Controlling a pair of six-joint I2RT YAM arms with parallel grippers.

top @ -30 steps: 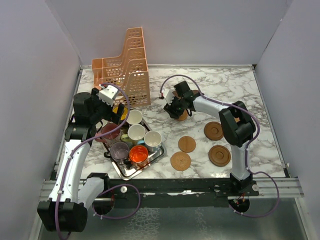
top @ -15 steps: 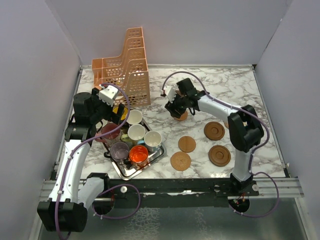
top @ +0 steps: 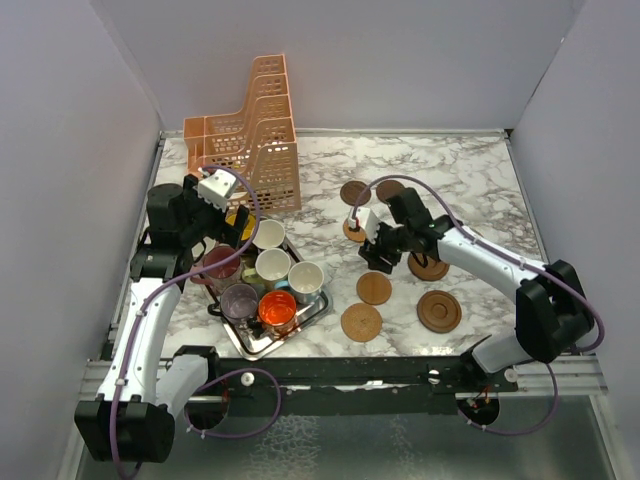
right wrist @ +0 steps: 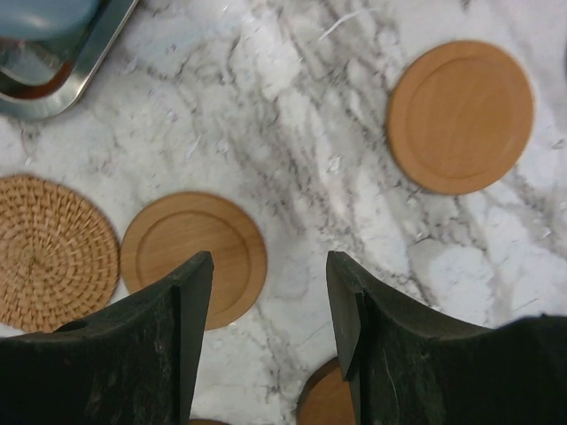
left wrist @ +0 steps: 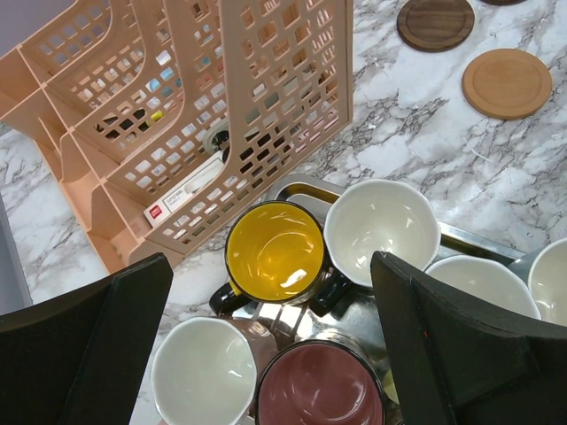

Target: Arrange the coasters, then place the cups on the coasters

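Observation:
Several cups stand crowded in the silver tray point(top: 318, 308): white ones point(top: 273, 264), an orange one point(top: 277, 308), a grey-purple one point(top: 240, 298) and a maroon one point(top: 220, 262). My left gripper point(top: 232, 225) hangs wide open above the yellow cup point(left wrist: 275, 251), holding nothing. Coasters lie right of the tray: two dark ones point(top: 354, 192) at the back, a tan one point(top: 374, 288), a woven one point(top: 361, 322) and brown ones point(top: 438, 310). My right gripper point(right wrist: 268, 274) is open and empty over bare marble, between the tan coaster point(right wrist: 195, 257) and another tan coaster point(right wrist: 459, 115).
A peach plastic organizer point(top: 250, 140) stands at the back left, right behind the tray. White walls enclose the marble table point(top: 460, 170) on three sides. The tray's corner point(right wrist: 62, 84) shows at the top left of the right wrist view.
My right gripper has drawn back toward the near side, away from the tan coaster at back centre, which stays lying on the table. The left arm has not moved.

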